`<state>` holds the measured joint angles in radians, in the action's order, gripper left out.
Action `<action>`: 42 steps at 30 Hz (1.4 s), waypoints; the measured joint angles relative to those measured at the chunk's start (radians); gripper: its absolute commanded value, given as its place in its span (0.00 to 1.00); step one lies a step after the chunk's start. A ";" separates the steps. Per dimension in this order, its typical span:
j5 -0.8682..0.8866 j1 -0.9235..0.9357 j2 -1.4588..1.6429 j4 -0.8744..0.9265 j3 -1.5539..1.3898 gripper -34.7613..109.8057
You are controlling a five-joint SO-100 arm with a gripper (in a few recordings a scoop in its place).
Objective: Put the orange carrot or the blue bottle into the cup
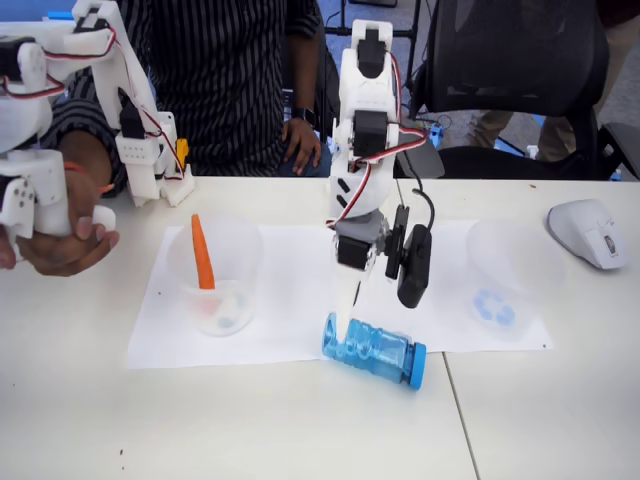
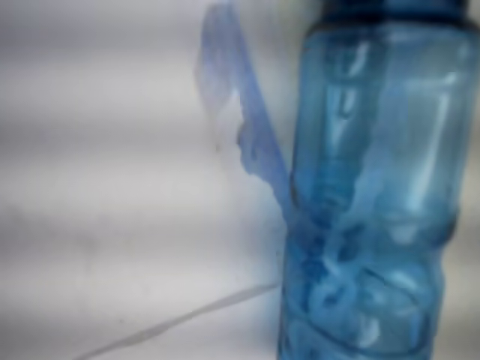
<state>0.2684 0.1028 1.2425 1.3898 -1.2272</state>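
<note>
The blue bottle (image 1: 375, 350) lies on its side on the white paper, cap to the right. My gripper (image 1: 343, 338) points straight down over its left end, open. In the wrist view one translucent blue finger (image 2: 240, 127) angles away left of the bottle (image 2: 375, 195), and the other seems to lie across its body. The orange carrot (image 1: 202, 255) stands tilted in a clear cup (image 1: 215, 275) with a pale base mark on the left. The cup (image 1: 500, 280) with the blue swirl on its base stands empty on the right.
A white paper sheet (image 1: 280, 320) lies under both cups and the bottle. A white mouse (image 1: 590, 232) rests at the far right. A person sits behind the table, one hand (image 1: 60, 245) gripping a white arm at the left. A black chair stands behind on the right.
</note>
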 measured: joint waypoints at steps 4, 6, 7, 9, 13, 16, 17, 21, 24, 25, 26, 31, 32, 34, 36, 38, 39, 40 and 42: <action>-0.005 -0.002 -0.012 -0.015 0.000 0.50; -0.006 -0.002 -0.014 -0.015 0.000 0.50; -0.006 -0.002 -0.014 -0.015 0.000 0.50; -0.006 -0.002 -0.014 -0.015 0.000 0.50; 0.000 -0.002 -0.014 -0.015 0.000 0.50; 0.000 -0.002 -0.014 -0.012 0.000 0.50; 0.000 -0.002 -0.014 -0.012 0.000 0.51; -0.002 -0.002 -0.014 -0.012 0.000 0.55; -0.006 -0.002 -0.014 -0.012 0.000 0.57; -0.006 -0.002 -0.014 -0.012 0.000 0.57; -0.006 -0.002 -0.014 -0.012 0.000 0.57; -0.006 -0.002 -0.026 -0.012 0.002 0.57; -0.006 -0.002 -0.043 -0.012 0.002 0.57; -0.006 -0.002 -0.069 -0.012 0.002 0.57; -0.006 0.000 -0.100 -0.012 0.002 0.57; -0.006 0.000 -0.124 -0.020 0.002 0.57; -0.006 -0.002 -0.140 -0.021 0.002 0.57; -0.006 -0.002 -0.150 -0.021 0.002 0.57; -0.006 -0.002 -0.163 -0.021 0.002 0.57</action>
<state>0.2623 0.1012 1.0799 1.3683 -1.2257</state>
